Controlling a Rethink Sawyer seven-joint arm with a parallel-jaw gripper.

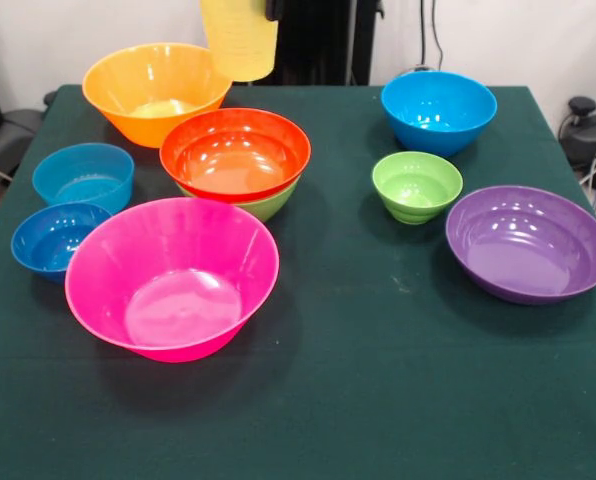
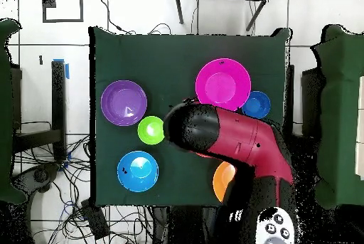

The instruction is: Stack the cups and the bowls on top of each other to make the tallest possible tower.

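Yellow cup (image 1: pixel 240 38) hangs high above the desk (image 1: pixel 378 380)!
Nearest, the pink bowl (image 1: pixel 172 277); behind it, red-orange bowl (image 1: pixel 235 152) nested in a green one (image 1: pixel 270 205). Overhead shows only the arm (image 2: pixel 227 138) covering them; cup unseen, grip impossible to tell.

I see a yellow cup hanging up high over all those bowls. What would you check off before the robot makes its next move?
1. Yellow cup lifted clear of the bowls: ok.
2. End effector's hold on it: cannot tell, hidden at the top edge.
3. Red-orange bowl nested level in the green bowl: ok.
4. Red-orange bowl empty for the cup: ok.
5. Cup lined up over that bowl: cannot tell; overhead, the arm covers it.
6. Small green bowl upright, free to pick later: ok.
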